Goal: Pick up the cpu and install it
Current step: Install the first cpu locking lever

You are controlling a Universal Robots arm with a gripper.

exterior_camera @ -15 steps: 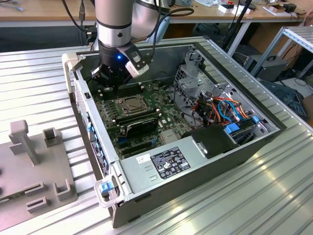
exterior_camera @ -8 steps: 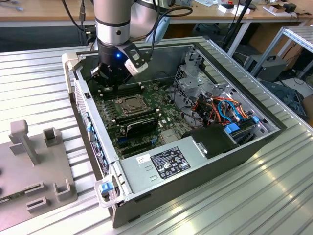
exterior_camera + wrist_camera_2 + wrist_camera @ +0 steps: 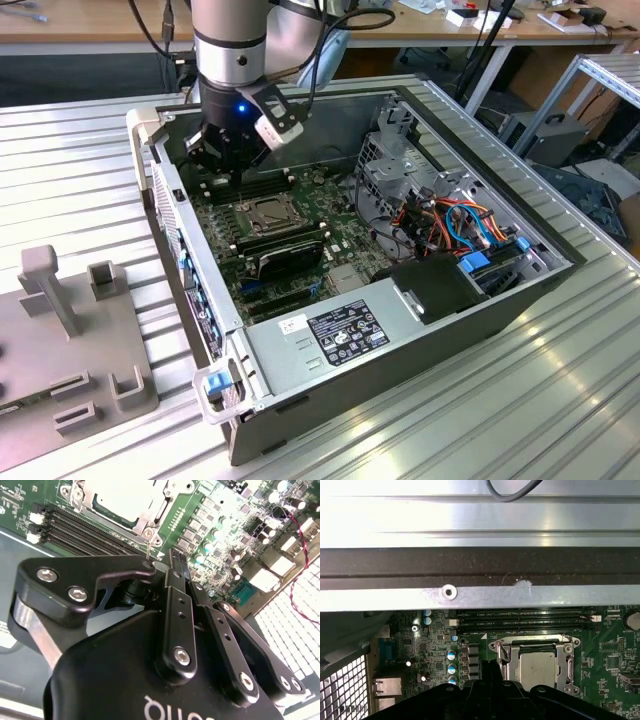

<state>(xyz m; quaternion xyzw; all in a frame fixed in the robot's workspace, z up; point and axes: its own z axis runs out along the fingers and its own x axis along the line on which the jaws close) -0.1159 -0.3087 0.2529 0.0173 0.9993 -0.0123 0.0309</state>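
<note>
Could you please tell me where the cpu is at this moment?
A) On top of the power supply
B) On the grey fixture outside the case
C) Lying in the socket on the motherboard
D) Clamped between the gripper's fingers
C: in both wrist views the cpu lies flat within the socket's metal frame on the motherboard, while the gripper hangs beside it with nothing between its fingertips.

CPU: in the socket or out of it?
In the socket: the first wrist view shows the cpu lying flat inside it, silver-grey top up.
</note>
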